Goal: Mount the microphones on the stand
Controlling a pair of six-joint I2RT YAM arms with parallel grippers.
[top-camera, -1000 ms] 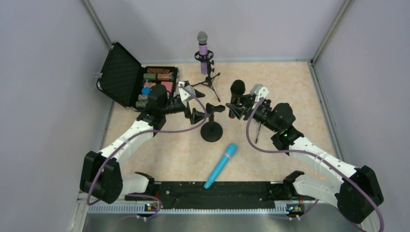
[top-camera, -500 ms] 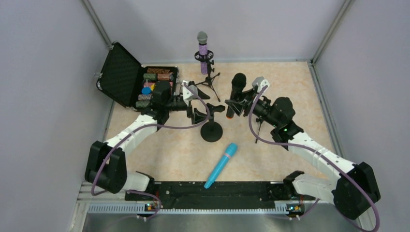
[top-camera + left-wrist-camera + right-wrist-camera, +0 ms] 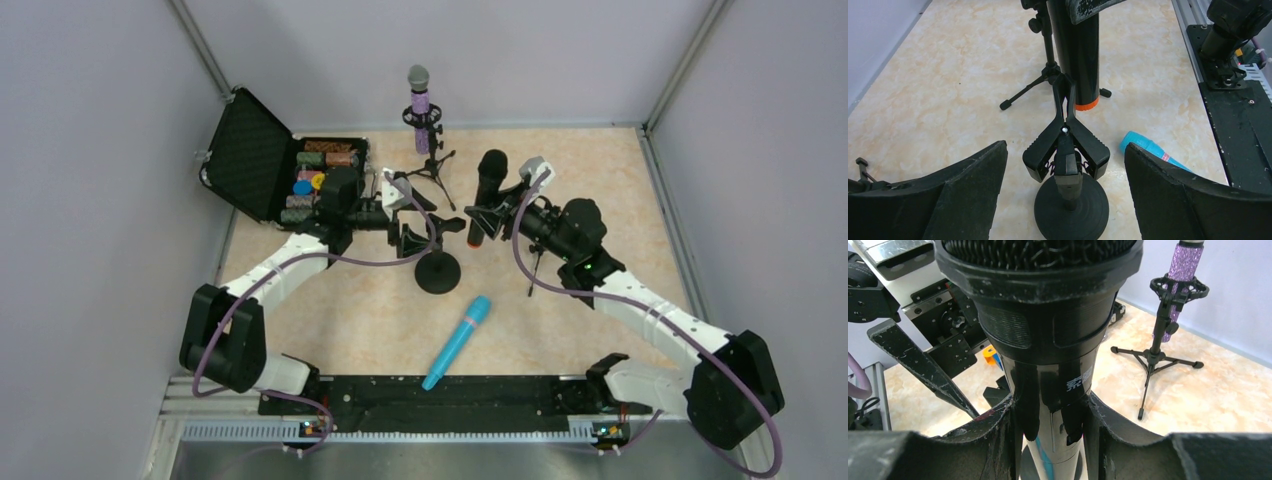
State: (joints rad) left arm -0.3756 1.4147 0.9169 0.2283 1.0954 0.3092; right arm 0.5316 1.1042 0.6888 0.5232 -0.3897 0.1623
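One black microphone (image 3: 1048, 340); clamped in right end effector (image 3: 1053, 432); near clip stand (image 3: 1066, 160)

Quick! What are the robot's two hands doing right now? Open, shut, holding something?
Left gripper: open, holding nothing; the clip stand is ahead of it, untouched.
Right gripper: shut on the black microphone.

Both arms (image 3: 280, 268) are white-shelled with black joints (image 3: 222, 340) and looping purple cables (image 3: 360, 264).
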